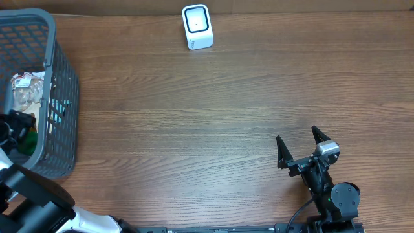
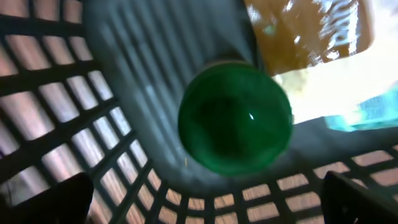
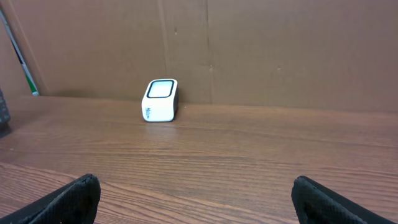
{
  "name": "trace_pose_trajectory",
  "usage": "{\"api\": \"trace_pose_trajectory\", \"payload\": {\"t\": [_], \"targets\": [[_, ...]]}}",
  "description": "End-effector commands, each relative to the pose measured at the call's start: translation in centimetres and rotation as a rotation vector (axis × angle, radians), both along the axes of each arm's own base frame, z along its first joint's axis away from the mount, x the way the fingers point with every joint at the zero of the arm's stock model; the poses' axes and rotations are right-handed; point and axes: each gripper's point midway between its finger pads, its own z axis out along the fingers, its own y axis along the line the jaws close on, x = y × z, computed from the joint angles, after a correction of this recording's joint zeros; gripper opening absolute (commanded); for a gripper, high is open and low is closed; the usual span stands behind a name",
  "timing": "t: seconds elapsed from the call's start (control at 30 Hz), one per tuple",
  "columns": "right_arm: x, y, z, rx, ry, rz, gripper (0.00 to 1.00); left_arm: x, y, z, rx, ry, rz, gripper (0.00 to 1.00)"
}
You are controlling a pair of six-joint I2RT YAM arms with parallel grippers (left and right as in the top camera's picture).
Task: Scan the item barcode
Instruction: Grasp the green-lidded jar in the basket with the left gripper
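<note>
The L gripper (image 2: 205, 202), fingers spread wide & pinching nothing, is being held inside the basket (image 1: 65, 97) at 9 o'clock, right over the green round item (image 2: 235, 118), prob. for a pick, while the R gripper (image 1: 297, 134), likewise spread & empty, is being held at 5 o'clock facing the scanner (image 1: 196, 26) at 12.

Soft, even light on the tabletop (image 1: 226, 116); left wrist view blurred, blown-out glare upper right, pinpoint highlight on the green round item (image 2: 235, 118)

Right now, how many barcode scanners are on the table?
1: the white scanner stands at the far edge of the table, away from the basket. Its contents are only partly visible.
</note>
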Motion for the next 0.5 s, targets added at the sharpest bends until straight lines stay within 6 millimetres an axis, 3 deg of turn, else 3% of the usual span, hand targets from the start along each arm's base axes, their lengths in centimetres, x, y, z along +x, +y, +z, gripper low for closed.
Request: {"api": "trace_pose_trajectory", "payload": {"t": [0.0, 0.33, 0.47], "targets": [[0.0, -0.1, -0.2, -0.001, -0.005, -0.005, 1.0, 0.0, -0.3, -1.9, -0.022, 0.012, -0.058, 1.0], [0.0, -0.1, -0.2, -0.001, -0.005, -0.005, 1.0, 0.6, 0.7, -2.4, 0.015, -0.022, -0.068, 1.0], [0.0, -0.1, -0.2, -0.001, -0.005, -0.005, 1.0, 2.1, 0.6, -2.4, 0.0, -0.088, -0.132, 0.99]]}}
